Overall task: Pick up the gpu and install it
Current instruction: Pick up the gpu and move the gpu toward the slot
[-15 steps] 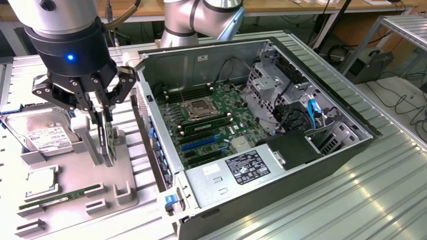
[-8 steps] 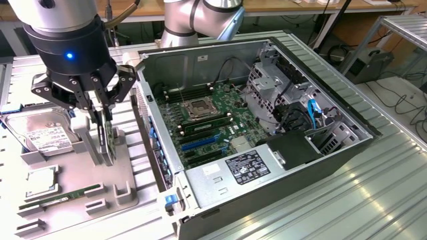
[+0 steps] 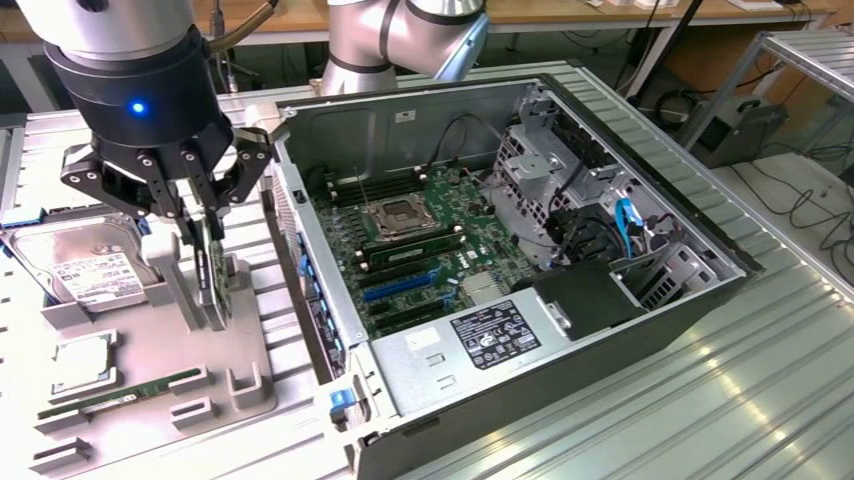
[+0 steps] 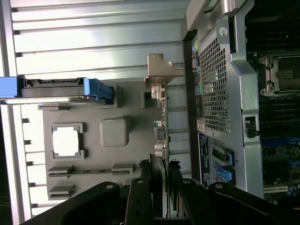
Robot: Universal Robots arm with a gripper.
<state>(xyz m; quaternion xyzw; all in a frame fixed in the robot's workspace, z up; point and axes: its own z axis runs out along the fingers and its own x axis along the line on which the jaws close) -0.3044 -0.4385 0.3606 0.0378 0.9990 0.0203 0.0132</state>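
Tool pinches the gpu by its upper edge, jaws pressed onto both faces. Card stands on edge in the grey holder on the counter, just beside the open computer case. I judge this the pick-up step: grip made, card seemingly seated. Extraction calls for a straight pull so the silver bracket clears the slot.
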